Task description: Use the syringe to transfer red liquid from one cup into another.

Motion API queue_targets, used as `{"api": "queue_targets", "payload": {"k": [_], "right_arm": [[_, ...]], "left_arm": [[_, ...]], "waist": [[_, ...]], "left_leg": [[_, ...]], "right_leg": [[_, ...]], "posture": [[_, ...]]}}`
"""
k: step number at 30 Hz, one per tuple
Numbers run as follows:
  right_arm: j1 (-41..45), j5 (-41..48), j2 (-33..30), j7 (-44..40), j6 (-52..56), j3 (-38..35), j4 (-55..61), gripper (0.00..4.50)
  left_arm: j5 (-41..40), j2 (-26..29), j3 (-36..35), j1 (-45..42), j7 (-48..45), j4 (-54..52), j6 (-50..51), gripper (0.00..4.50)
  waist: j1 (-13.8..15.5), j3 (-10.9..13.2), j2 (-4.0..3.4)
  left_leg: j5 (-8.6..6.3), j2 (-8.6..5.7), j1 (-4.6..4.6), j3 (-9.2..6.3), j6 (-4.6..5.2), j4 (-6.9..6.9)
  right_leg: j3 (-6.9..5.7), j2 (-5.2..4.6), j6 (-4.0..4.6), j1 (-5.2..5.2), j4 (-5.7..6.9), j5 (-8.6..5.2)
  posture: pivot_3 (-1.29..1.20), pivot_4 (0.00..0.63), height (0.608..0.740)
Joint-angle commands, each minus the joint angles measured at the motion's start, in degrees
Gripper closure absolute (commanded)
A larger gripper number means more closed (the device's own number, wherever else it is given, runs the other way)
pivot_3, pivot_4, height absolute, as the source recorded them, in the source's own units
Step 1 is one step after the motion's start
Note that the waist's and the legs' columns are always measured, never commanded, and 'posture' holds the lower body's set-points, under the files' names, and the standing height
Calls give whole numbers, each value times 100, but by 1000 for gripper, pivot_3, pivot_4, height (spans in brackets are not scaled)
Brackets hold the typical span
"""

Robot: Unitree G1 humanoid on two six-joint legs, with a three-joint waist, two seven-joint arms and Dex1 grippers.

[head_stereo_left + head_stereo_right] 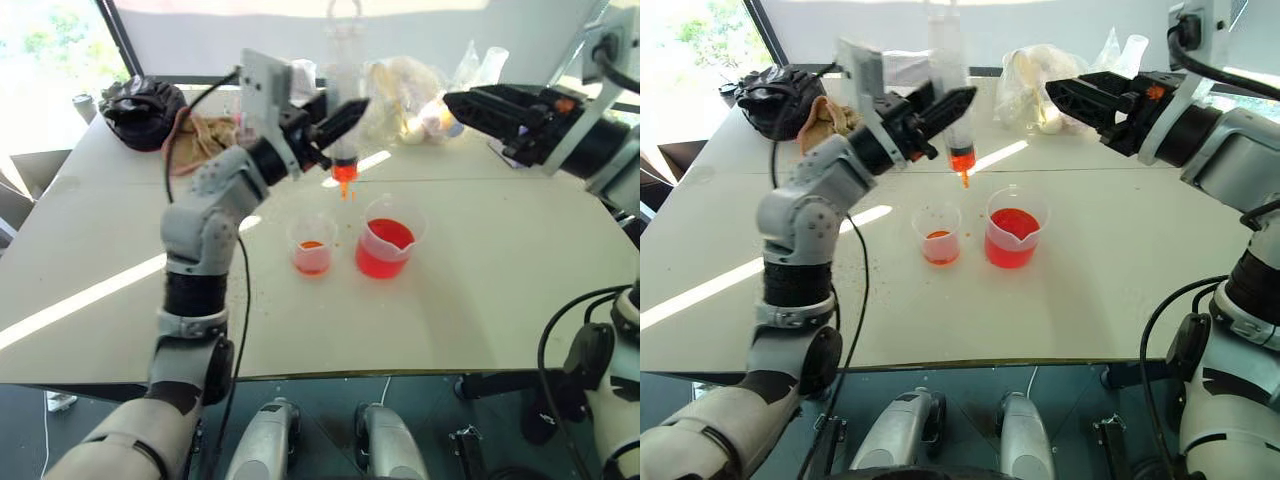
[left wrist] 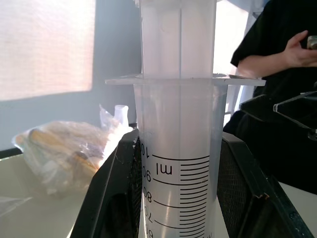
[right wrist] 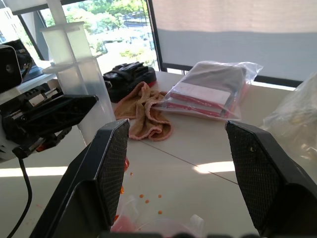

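My left gripper (image 1: 343, 126) is shut on the syringe (image 1: 345, 70), holding it upright above the table. Its clear barrel (image 2: 178, 168) sits between the two black fingers (image 2: 111, 198). The orange nozzle (image 1: 345, 172) points down, up in the air behind the gap between the two cups, with a red drop under it. The small clear cup (image 1: 312, 245) holds a little red liquid (image 1: 311, 259). To its right, the spouted beaker (image 1: 389, 240) holds much more red liquid (image 1: 1010, 245). My right gripper (image 1: 468, 104) hangs open to the right of the syringe, empty.
At the back of the table (image 1: 480, 300) lie a black bag (image 1: 143, 108), a tan cloth (image 1: 200, 135) and plastic bags (image 1: 405, 95). Orange drops (image 3: 148, 198) speckle the table near the cups. A person's arm (image 2: 277, 59) is beyond the table.
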State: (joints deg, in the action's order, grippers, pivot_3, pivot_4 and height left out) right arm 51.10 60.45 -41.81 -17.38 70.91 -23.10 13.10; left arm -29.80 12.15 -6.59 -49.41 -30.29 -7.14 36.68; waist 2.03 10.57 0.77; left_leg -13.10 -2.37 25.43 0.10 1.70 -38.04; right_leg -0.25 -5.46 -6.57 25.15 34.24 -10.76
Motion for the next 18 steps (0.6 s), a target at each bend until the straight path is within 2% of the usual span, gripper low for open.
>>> {"api": "queue_targets", "payload": {"k": [1,7,18], "right_arm": [[230,45,-6,-78,-182,5,-27,1324],[408,4,60,-284,-274,297,-199,1324],[857,182,338,-413,17,851,-227,1324]], "left_arm": [[-150,183,-18,332,42,-525,146,3009],[189,254,369,1087,99,-732,-199,3009],[454,251,624,1341,12,-580,-717,3009]], "waist": [[8,0,0],[10,0,0],[-7,0,-1]], "left_leg": [[0,-1,0,0,0,0],[0,-2,0,1,0,0],[-1,-1,0,1,-2,1]], "right_leg": [[0,0,2,-1,-1,-1],[0,-1,11,-1,0,-6],[2,-12,14,3,-1,-7]], "posture": [[0,150,740],[0,150,740],[0,150,740]]}}
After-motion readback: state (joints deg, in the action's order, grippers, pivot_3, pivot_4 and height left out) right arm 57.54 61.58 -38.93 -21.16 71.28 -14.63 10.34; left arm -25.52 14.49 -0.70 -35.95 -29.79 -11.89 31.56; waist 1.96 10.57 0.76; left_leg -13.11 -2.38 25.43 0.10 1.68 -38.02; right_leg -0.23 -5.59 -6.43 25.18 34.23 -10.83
